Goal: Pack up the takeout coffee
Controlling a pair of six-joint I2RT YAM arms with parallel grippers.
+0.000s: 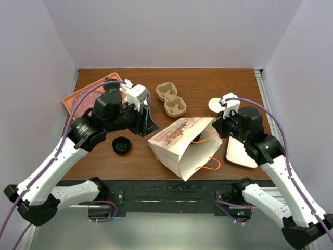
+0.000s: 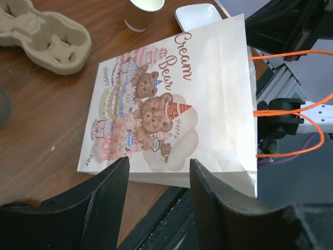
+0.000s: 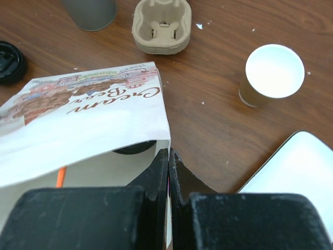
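Just ahead of the right gripper [image 3: 168, 154] and off to its right, the takeout coffee [image 3: 272, 74] stands upright on the surface [image 3: 218, 114]. It has no lid, its white inside shows, and it touches nothing. The right gripper is clenched, its tips meeting at the rim of the paper bag [image 3: 88, 120], which lies on its side. It appears to pinch the upper edge and lift the mouth, and something dark lies just inside. The left gripper [image 2: 158, 162] hangs released above the bag's closed end, fingers apart with nothing between them. Farther ahead of the right gripper sits the cardboard cup carrier [image 3: 160, 26], its holes empty, and a black lid [image 3: 8, 60] lies far to its left. The step in hand looks to be holding the bag open so the cup can be brought in. To do it well, I would have the right gripper hold the rim high and steady. The left gripper should go around the bag rather than over it and take the cup by its sides below the rim. The squeeze should be light, since a paper wall would likely buckle, and the cup should travel upright, as it has no lid.
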